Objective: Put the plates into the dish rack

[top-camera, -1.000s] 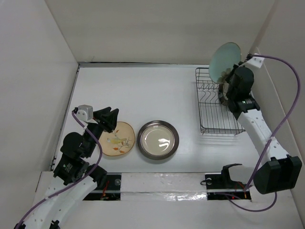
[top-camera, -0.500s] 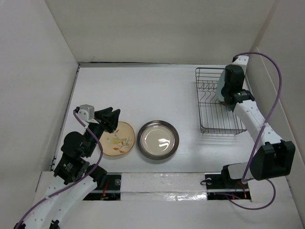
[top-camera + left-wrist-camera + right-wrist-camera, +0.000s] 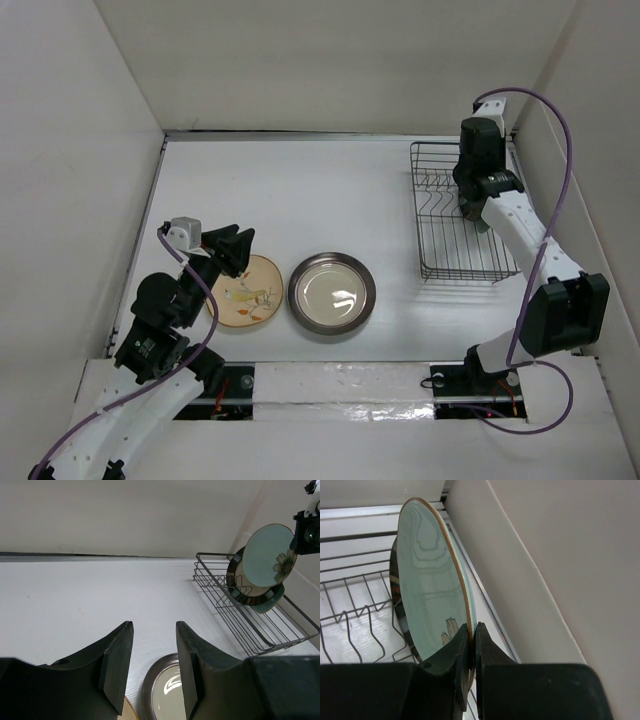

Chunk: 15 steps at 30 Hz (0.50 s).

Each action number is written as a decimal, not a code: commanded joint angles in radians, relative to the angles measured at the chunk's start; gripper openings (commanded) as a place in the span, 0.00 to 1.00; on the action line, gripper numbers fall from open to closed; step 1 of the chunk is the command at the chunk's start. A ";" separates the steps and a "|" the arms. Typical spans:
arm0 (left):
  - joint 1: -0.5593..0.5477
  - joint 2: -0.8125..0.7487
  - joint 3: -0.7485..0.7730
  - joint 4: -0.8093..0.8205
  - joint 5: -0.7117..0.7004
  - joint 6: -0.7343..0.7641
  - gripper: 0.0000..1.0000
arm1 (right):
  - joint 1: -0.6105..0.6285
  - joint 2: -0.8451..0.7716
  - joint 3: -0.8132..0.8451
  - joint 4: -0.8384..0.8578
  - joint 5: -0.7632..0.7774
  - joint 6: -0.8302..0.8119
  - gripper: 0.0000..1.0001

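Observation:
My right gripper (image 3: 472,630) is shut on the rim of the round pale teal plate (image 3: 427,575) and holds it on edge above the dish rack (image 3: 445,245), at its far right. From the left wrist view the teal plate (image 3: 267,547) stands in front of the brown-rimmed cream plate (image 3: 239,591) and the mint-green plate (image 3: 267,604). The tan leaf plate (image 3: 245,292) and the silver plate (image 3: 332,293) lie flat on the table. My left gripper (image 3: 232,250) is open and empty, above the tan plate's far edge.
White walls close in the table on the left, back and right; the right wall (image 3: 545,570) runs right beside the rack. The rack's near half (image 3: 460,262) holds only bare wire prongs.
My right arm has swung the teal plate a little lower and on edge, still above the rack. The left arm has barely moved.

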 commanded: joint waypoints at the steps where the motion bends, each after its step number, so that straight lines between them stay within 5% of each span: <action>1: 0.005 0.001 -0.004 0.046 0.012 -0.007 0.36 | 0.002 -0.041 0.052 0.135 0.064 -0.046 0.00; 15: 0.005 0.025 -0.004 0.042 0.016 -0.006 0.36 | -0.010 0.039 -0.050 0.092 -0.073 0.105 0.00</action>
